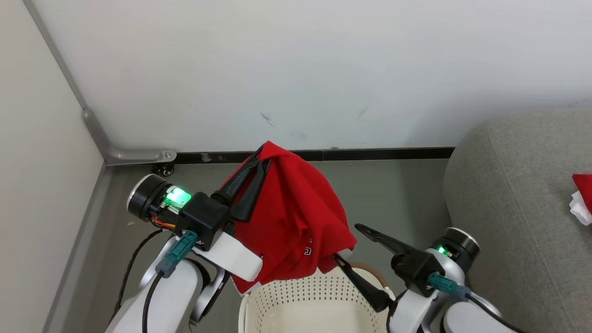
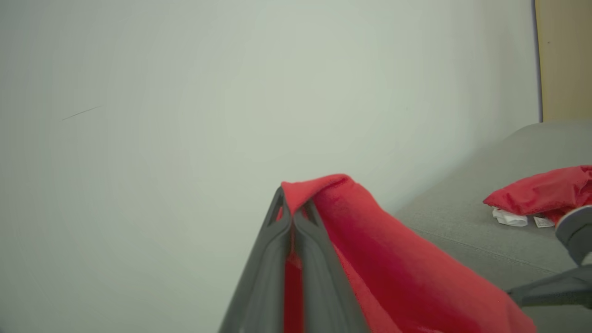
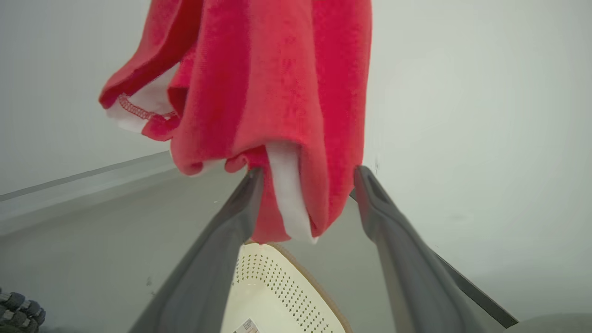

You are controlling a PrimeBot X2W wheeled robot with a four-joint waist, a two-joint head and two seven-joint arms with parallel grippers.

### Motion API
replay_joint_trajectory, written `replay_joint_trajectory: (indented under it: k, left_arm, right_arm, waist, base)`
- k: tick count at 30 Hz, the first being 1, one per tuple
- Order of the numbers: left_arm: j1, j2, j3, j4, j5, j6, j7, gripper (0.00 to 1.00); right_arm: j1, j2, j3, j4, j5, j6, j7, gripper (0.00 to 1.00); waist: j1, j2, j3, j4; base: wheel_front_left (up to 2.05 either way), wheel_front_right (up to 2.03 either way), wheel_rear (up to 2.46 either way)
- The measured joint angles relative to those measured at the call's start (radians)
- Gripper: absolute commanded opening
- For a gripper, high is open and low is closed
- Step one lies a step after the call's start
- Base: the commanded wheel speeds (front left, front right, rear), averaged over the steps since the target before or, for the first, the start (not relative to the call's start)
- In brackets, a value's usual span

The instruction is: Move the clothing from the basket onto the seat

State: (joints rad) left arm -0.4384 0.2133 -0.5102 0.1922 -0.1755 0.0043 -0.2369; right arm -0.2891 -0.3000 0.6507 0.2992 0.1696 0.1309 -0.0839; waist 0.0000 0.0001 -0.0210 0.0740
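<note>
A bright red piece of clothing hangs in the air above the cream perforated basket, pinched at its top by my left gripper, which is shut on it. In the left wrist view the left gripper holds a fold of the red cloth. My right gripper stands open at the garment's lower right edge. Its wrist view shows the white-trimmed hem hanging between its spread fingers, over the basket. The grey seat lies to the right with another red garment on it.
A white wall with a dark baseboard stands close behind the basket. A pale partition with a metal bracket closes the left side. Grey floor runs between the basket and the seat, where the other garment rests.
</note>
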Motion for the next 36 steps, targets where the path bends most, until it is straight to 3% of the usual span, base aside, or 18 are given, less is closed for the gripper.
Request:
replay_joint_trajectory:
  k: [9, 21, 22, 23, 25, 36]
  left_arm:
    - [-0.008, -0.016, -0.028, -0.018, -0.006, -0.015, 0.025, 0.00]
    - [-0.013, -0.030, -0.046, -0.035, -0.014, -0.031, 0.044, 0.00]
    - [-0.013, -0.029, -0.046, -0.035, -0.015, -0.031, 0.044, 0.00]
    - [-0.013, -0.029, -0.045, -0.035, -0.015, -0.031, 0.044, 0.00]
    - [-0.013, -0.028, -0.044, -0.034, -0.017, -0.031, 0.044, 0.00]
    - [0.013, -0.023, -0.012, -0.001, -0.063, -0.027, 0.045, 0.00]
  right_arm:
    - [-0.091, -0.002, 0.099, 0.044, -0.048, 0.000, 0.017, 1.00]
    - [-0.149, 0.035, 0.101, 0.096, -0.103, 0.000, -0.028, 1.00]
    - [-0.152, 0.041, 0.104, 0.100, -0.105, 0.000, -0.036, 0.82]
    - [-0.156, 0.048, 0.106, 0.104, -0.107, 0.000, -0.041, 0.40]
    - [-0.166, 0.058, 0.108, 0.107, -0.109, 0.000, -0.055, 0.00]
    - [-0.155, 0.052, 0.011, 0.148, -0.051, 0.000, -0.096, 0.00]
  waist:
    - [0.0000, 0.0000, -0.009, 0.015]
    - [0.0000, 0.0000, -0.003, 0.033]
    - [0.0000, 0.0000, -0.002, 0.033]
    - [0.0000, 0.0000, 0.000, 0.033]
    - [0.0001, 0.0000, 0.002, 0.031]
    - [0.0000, 0.0000, 0.007, 0.008]
  base:
    - [0.00, 0.00, 0.00]
    - [0.00, 0.00, 0.00]
    - [0.00, 0.00, 0.00]
    - [0.00, 0.00, 0.00]
    - [0.00, 0.00, 0.00]
    - [0.00, 0.00, 0.00]
